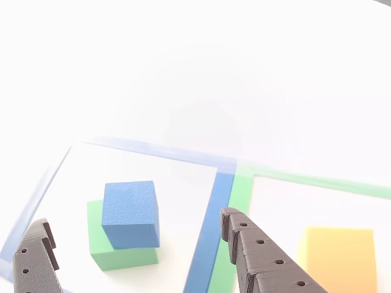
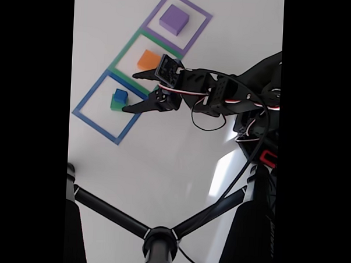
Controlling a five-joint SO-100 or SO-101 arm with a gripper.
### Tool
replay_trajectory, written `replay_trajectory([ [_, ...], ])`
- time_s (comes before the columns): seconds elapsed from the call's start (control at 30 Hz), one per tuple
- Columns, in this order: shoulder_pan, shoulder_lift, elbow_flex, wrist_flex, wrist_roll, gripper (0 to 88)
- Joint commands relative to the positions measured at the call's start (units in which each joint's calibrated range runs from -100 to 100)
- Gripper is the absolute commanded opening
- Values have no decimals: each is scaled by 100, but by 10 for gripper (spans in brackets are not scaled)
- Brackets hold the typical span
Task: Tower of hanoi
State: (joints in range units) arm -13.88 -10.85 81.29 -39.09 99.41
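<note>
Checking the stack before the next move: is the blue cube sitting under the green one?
No, the blue cube sits on top of the green cube, inside the blue square.

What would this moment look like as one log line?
gripper: open, empty | blue cube: on green cube, blue square | orange cube: green square | purple cube: purple square

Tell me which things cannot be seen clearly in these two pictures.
- Green block, other view: the blue block covers most of its top.
- Orange block, other view: bottom cut off by the frame edge.
- Tool, other view: only its finger ends are inside the frame.
- Purple block, fixed view: too small for detail.
</note>
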Motion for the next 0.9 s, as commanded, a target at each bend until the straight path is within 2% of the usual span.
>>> replay_trajectory([
  [0.0,-108,330,-338,-415,59,308],
  [0.23,-223,1000,-611,-917,59,304],
  [0.87,-415,1775,-983,-1298,59,294],
])
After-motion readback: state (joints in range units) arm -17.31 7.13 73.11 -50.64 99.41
